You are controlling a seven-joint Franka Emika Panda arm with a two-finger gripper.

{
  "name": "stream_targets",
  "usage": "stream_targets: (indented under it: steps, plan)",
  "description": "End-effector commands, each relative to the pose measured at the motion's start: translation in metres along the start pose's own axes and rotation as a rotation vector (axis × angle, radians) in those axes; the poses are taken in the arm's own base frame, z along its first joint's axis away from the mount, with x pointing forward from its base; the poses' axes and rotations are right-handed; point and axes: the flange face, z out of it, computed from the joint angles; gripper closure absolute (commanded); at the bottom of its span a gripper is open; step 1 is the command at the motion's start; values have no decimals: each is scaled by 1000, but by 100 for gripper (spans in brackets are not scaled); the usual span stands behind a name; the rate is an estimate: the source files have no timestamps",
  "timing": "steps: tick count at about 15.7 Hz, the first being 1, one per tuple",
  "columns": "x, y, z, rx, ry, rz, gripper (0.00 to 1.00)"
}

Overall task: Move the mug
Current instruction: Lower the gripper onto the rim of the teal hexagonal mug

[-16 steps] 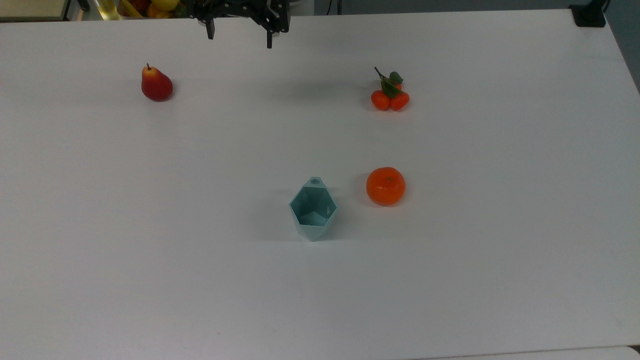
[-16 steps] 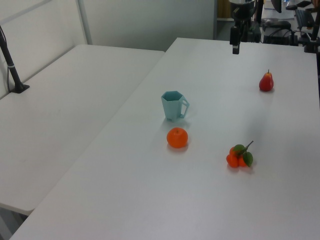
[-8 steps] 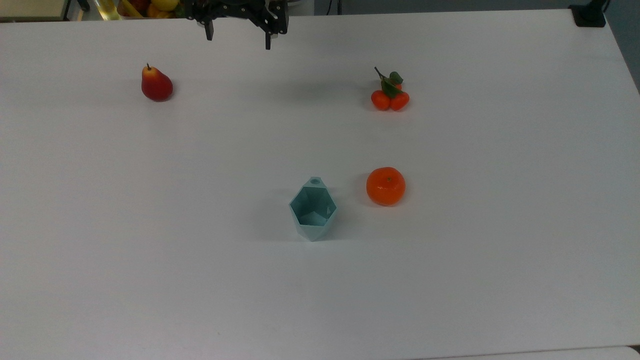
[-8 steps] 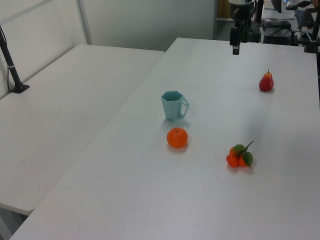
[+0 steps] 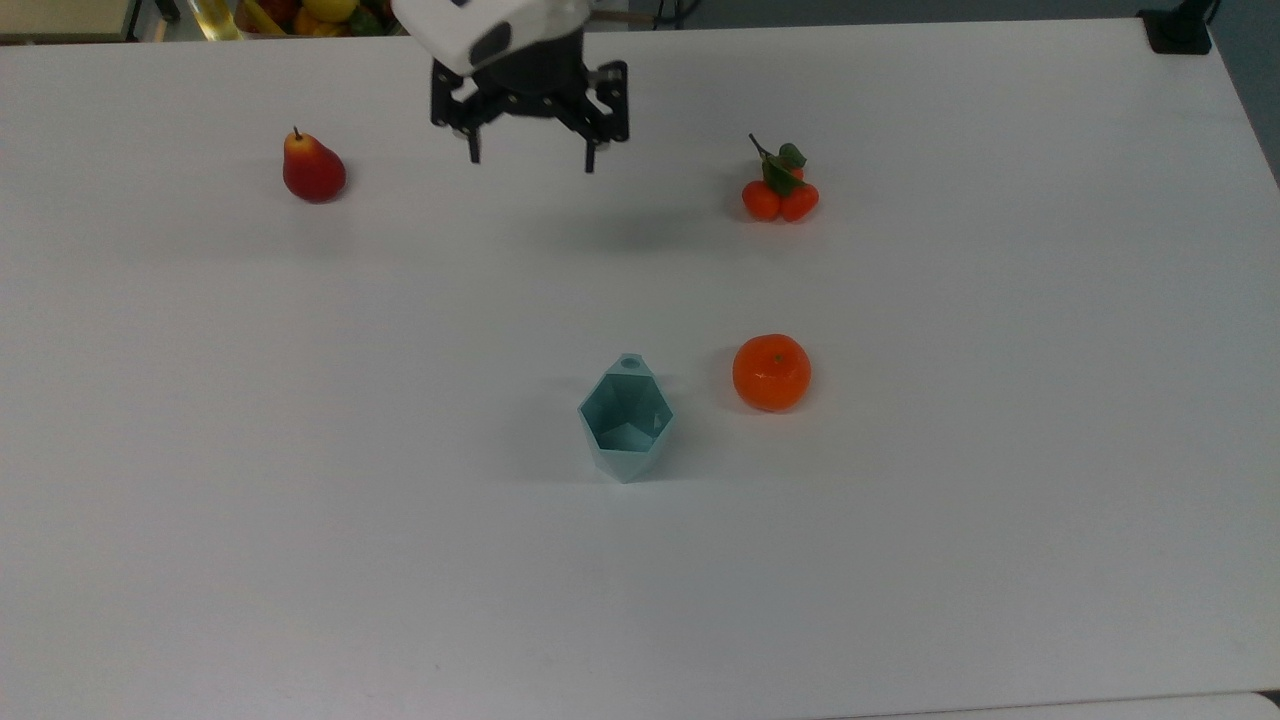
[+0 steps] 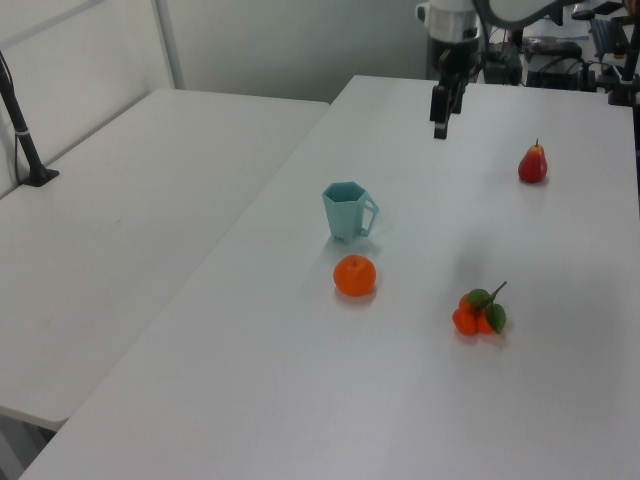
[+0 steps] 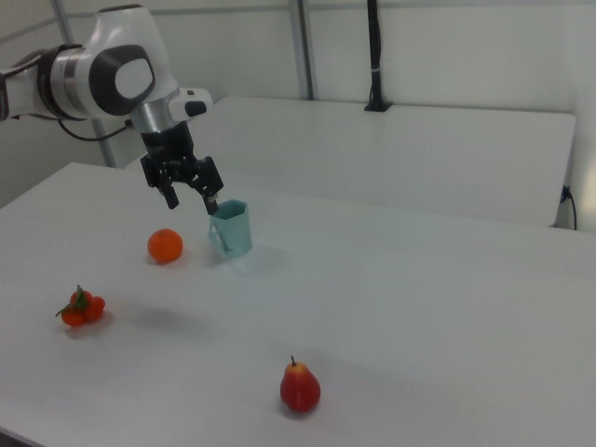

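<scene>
The pale teal faceted mug (image 5: 626,418) stands upright on the white table, handle pointing toward the top view's upper edge. It also shows as a mug (image 6: 348,210) with its handle to the left view's right, and as a mug (image 7: 231,227) in the right view. My gripper (image 5: 530,160) hangs open above the table, well above the mug in the top view, with nothing between its fingers. In the right view the gripper (image 7: 192,199) hovers in the air just left of the mug. The gripper (image 6: 439,128) is seen edge-on in the left view.
An orange (image 5: 771,372) lies close to the mug on the top view's right. A cluster of small tangerines with leaves (image 5: 780,192) and a red pear (image 5: 312,168) lie farther back. A second white table (image 6: 120,210) adjoins on the left view's left.
The gripper has come away from the table's far edge toward the mug, mostly in the last half second; the white wrist is now in the top view. Mug and fruit have not moved.
</scene>
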Motion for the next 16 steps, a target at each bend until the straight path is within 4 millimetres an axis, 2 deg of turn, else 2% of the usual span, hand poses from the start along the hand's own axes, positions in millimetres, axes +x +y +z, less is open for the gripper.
stream_targets:
  steps: [1, 3, 7, 9, 10, 14, 16]
  plan:
    - [19, -29, 27, 15, 75, -34, 0]
    - [33, -44, 52, 23, 105, -54, 0]
    - [57, -56, 99, 40, 161, -37, 0]
    - [61, -81, 119, 45, 186, -15, 0]
    - [64, -84, 129, 48, 190, 3, 0]
    - [70, -90, 151, 65, 215, 53, 12]
    - [72, -91, 152, 73, 237, 70, 24]
